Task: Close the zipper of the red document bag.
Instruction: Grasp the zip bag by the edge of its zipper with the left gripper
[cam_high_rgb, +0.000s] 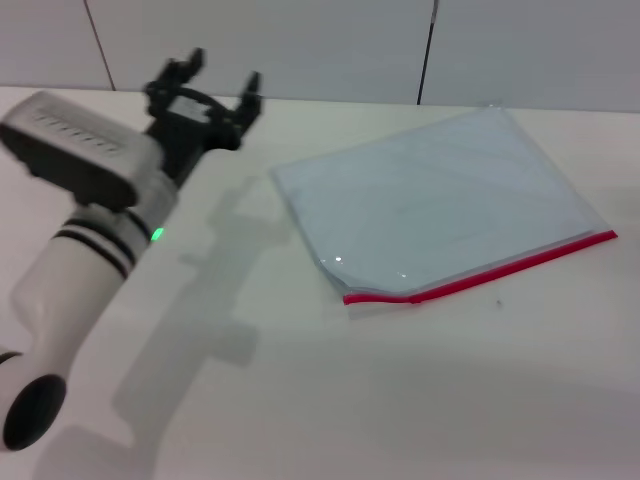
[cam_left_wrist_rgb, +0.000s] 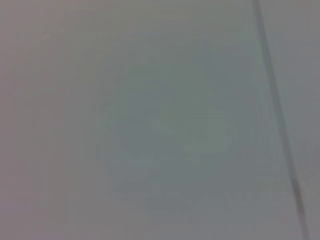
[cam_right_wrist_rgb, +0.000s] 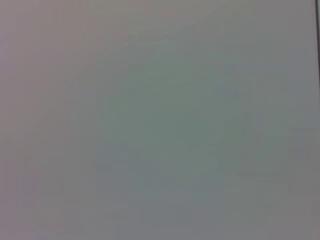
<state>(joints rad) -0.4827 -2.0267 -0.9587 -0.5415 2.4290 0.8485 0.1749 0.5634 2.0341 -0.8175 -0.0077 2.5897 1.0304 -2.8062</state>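
While the red document bag (cam_high_rgb: 440, 195) lies flat on the white tabletop (cam_high_rgb: 320, 400), toward the robot's right and slightly skewed, the left hand (cam_high_rgb: 215, 85) hangs above the far left part of the surface, well apart from the bag. Its dark fingers (cam_high_rgb: 250, 95) are spread wide with nothing between them, pointing toward the pale panelled wall (cam_high_rgb: 300, 45) behind the tabletop. A small green light (cam_high_rgb: 157, 235) glows on the white left arm (cam_high_rgb: 95, 260), whose shadow falls across the surface between arm and bag.

The bag is a translucent blue-grey pouch, and the zipper (cam_high_rgb: 490, 272) runs as a thin red strip along its near edge, from the near left corner out to the far right corner. Near the left end of that edge the plastic bulges a little and the red line kinks; the slider itself cannot be made out.

The right hand appears nowhere in the head view. The left wrist view shows only a blurred grey surface crossed by a thin dark line (cam_left_wrist_rgb: 277, 115), and the right wrist view only plain grey.
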